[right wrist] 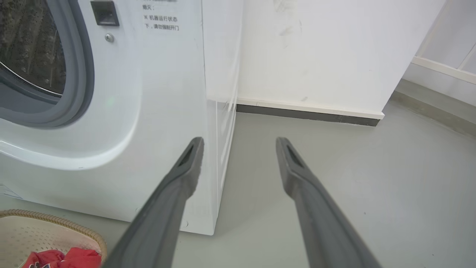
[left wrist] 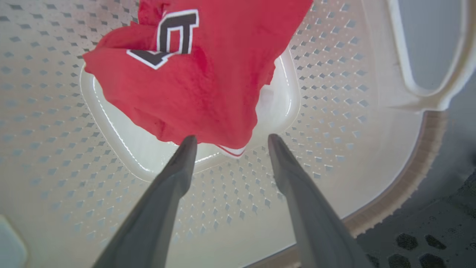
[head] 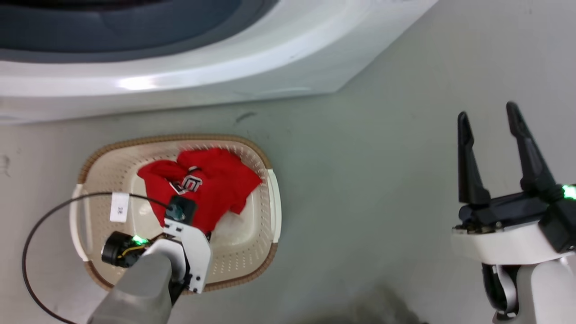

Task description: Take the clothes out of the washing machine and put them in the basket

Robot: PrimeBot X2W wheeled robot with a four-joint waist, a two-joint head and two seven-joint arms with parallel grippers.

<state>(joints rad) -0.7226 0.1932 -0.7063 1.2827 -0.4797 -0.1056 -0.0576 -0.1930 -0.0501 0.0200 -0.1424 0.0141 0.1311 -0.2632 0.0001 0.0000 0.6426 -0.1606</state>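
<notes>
Head view looks down on the basket [head: 104, 167], which stands on the grey floor [head: 360, 180] just in front of the washing machine [head: 202, 76]. The clothes [head: 211, 180] lie in it as one crumpled red heap toward the side nearer the machine, with white-edged lettering turned up; I cannot tell whether the heap is one garment or two. A paper label [head: 119, 207] shows on the left arm's cable, over the basket beside the heap. The left arm [head: 148, 274] reaches over the basket's near rim and points down at the red cloth, with a black cable [head: 27, 243] looping out from it over the floor.

From the left wrist view, the left gripper [left wrist: 228, 143] has its fingers spread wide, with the tips at the lower edge of the red heap. Nothing is clamped between them, and whether they touch the cloth cannot be told. Behind the cloth are the perforated walls and smooth bottom of the basket.

Well apart to the right, the right gripper [head: 489, 112] hangs over bare floor with its fingers wide and empty. Its wrist view looks along them at the machine's front corner, the grey door ring [right wrist: 80, 74] and a white wall [right wrist: 316, 56].
</notes>
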